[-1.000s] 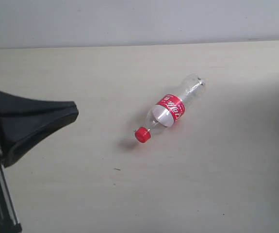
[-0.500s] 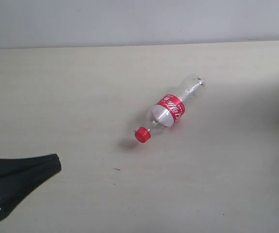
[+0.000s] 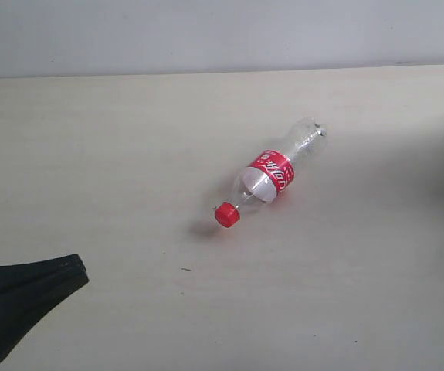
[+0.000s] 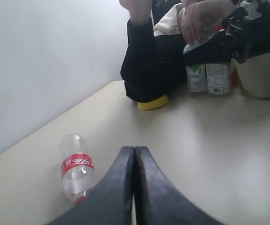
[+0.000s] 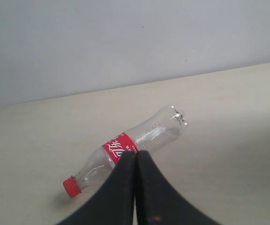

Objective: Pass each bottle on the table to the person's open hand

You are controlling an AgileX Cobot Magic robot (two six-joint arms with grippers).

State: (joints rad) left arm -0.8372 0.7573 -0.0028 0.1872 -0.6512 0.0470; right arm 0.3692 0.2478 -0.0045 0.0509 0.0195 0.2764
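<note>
A clear bottle (image 3: 272, 179) with a red label and red cap lies on its side on the table (image 3: 129, 154). My left gripper (image 3: 81, 270) is shut and empty at the lower left, well apart from it. In the left wrist view the shut left gripper (image 4: 134, 149) has this bottle (image 4: 77, 171) beside it. The right gripper (image 5: 136, 152) is shut and empty, hovering high and well short of the bottle (image 5: 158, 131). Two white-capped bottles (image 4: 196, 72) stand at the far end under a person's curled hand (image 4: 200, 18). The person's open hand is mostly out of view.
A person's arm in a black sleeve (image 4: 146, 65) rests on the table over a yellow round thing (image 4: 152, 102). My black right arm (image 4: 240, 42) reaches across in front of the standing bottles. A pale rounded object (image 4: 264, 75) sits beside them. A grey wall (image 3: 206, 35) backs the table.
My left gripper has drawn down towards the lower left corner of the exterior view, farther from the bottle. The bottle has not moved.
</note>
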